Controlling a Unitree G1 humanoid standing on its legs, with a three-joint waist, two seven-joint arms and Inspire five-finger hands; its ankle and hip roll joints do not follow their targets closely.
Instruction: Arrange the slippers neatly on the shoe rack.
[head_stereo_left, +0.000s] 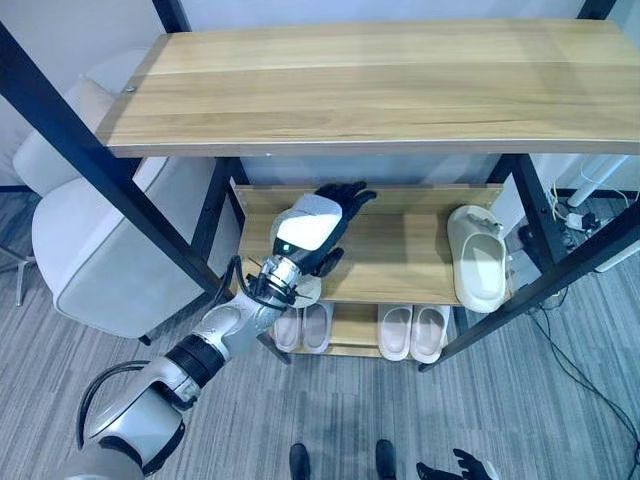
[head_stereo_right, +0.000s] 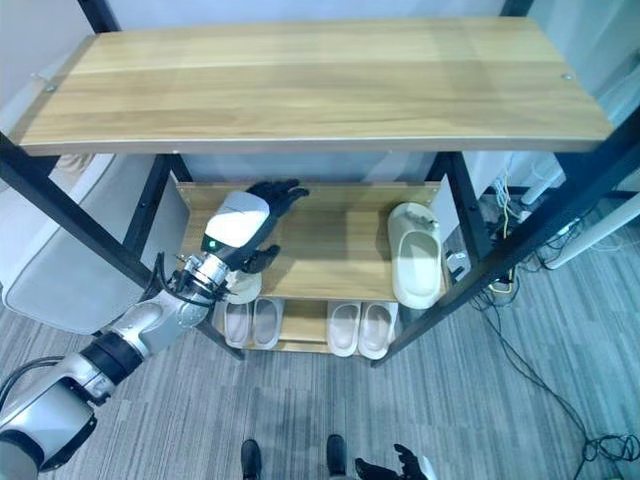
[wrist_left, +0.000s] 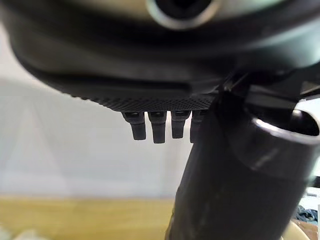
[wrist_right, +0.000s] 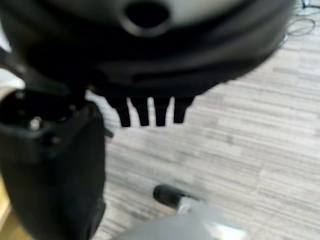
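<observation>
A cream slipper (head_stereo_left: 478, 262) lies lengthwise at the right end of the rack's middle shelf (head_stereo_left: 400, 250). My left hand (head_stereo_left: 315, 232) reaches in over the left end of that shelf, fingers straight and open. Beneath its wrist, a pale rounded slipper end (head_stereo_left: 306, 291) pokes out at the shelf's front edge; the rest of it is hidden by the hand. Two pairs of cream slippers (head_stereo_left: 303, 326) (head_stereo_left: 413, 332) sit side by side on the bottom shelf. My right hand (head_stereo_left: 458, 467) hangs low over the floor, fingers spread open.
The wide wooden top shelf (head_stereo_left: 370, 85) overhangs the middle shelf and leaves its back edge in view. Black frame posts (head_stereo_left: 110, 180) (head_stereo_left: 560, 270) slant across both sides. A grey padded chair (head_stereo_left: 95, 260) stands to the left, and cables (head_stereo_left: 575, 215) lie to the right.
</observation>
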